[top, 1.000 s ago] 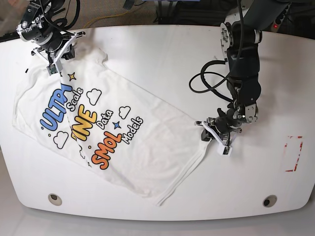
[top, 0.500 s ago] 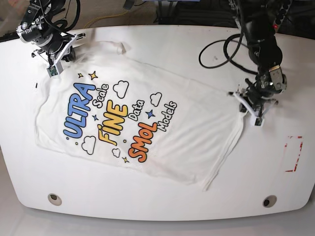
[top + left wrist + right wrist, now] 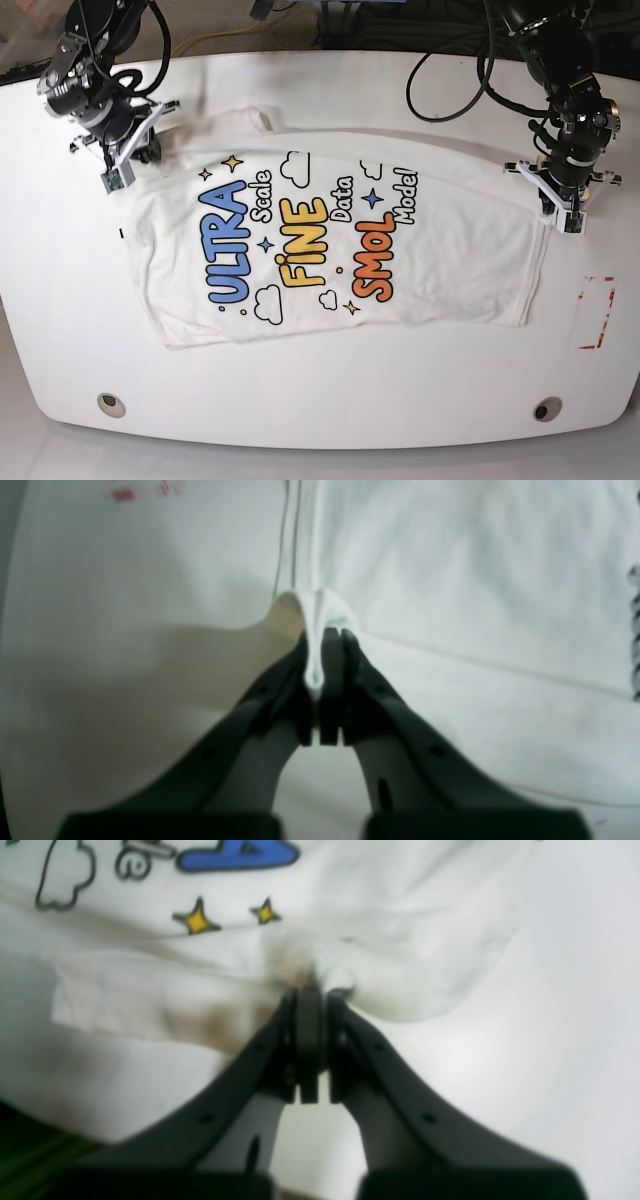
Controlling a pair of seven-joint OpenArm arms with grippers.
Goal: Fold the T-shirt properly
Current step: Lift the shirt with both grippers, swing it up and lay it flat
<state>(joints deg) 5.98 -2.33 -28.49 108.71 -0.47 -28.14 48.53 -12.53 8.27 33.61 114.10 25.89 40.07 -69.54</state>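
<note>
- The T-shirt (image 3: 330,240) hangs between the two raised grippers over the white table (image 3: 320,400), print facing the base camera, its bubble letters running from centre left toward the upper right of the base frame.
- The right gripper (image 3: 118,168) sits at the upper left of the base frame, jaws pressed together on a bunch of cloth at the shirt's upper left corner; in the right wrist view two yellow stars (image 3: 197,920) lie just above the pinch (the cloth there is puckered).
- The left gripper (image 3: 560,205) stands at the right of the base frame, jaws clamped on the shirt's right edge; the left wrist view shows a small white fold squeezed between the black fingers (image 3: 350,670).
- A red-outlined rectangle (image 3: 597,312) is marked on the table near the right edge, apart from the shirt.
</note>
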